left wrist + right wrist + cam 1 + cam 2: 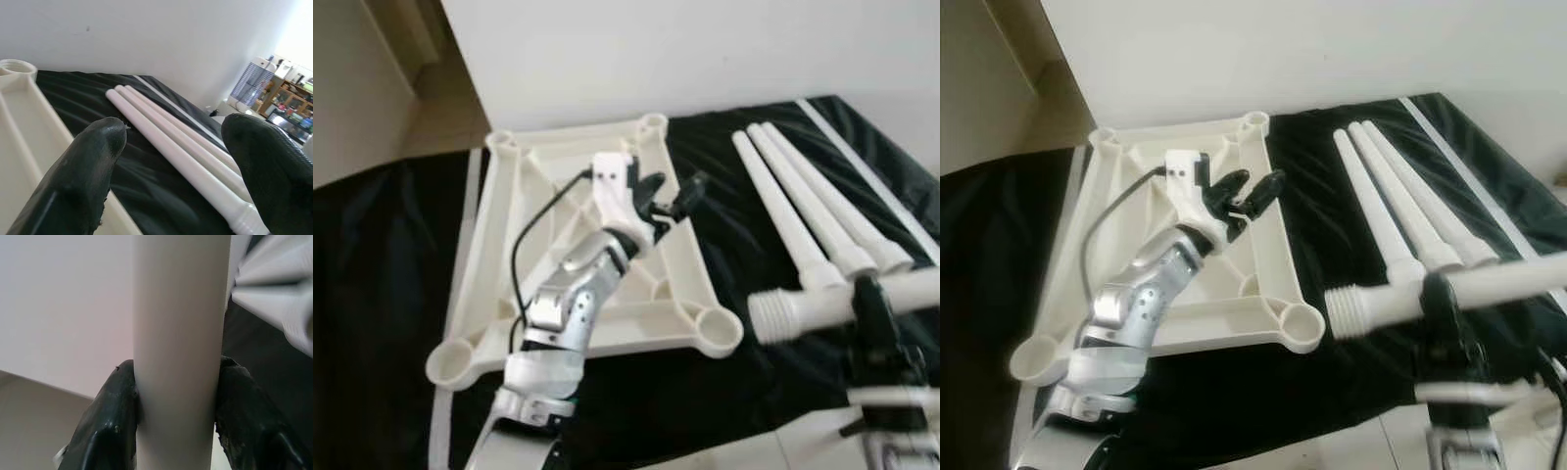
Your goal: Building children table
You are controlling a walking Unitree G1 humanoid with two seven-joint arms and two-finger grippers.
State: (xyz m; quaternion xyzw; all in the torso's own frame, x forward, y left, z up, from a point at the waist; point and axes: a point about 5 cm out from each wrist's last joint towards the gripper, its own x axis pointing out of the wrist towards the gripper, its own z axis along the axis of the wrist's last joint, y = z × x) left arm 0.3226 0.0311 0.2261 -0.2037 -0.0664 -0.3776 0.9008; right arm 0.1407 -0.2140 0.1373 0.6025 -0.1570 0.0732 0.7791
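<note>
1. Holding a white plastic table leg crosswise in our right gripper, its black fingers clamped on the shaft, we keep the threaded end pointing toward the upturned white plastic tabletop.
2. Our left gripper hovers over the tabletop's right edge, fingers spread and empty.
3. To do this well, we judge the leg should be tipped upright, its thread centred over the near-right round corner socket, then twisted straight.
4. All four sockets look empty; three more white legs lie side by side on the black cloth.
</note>
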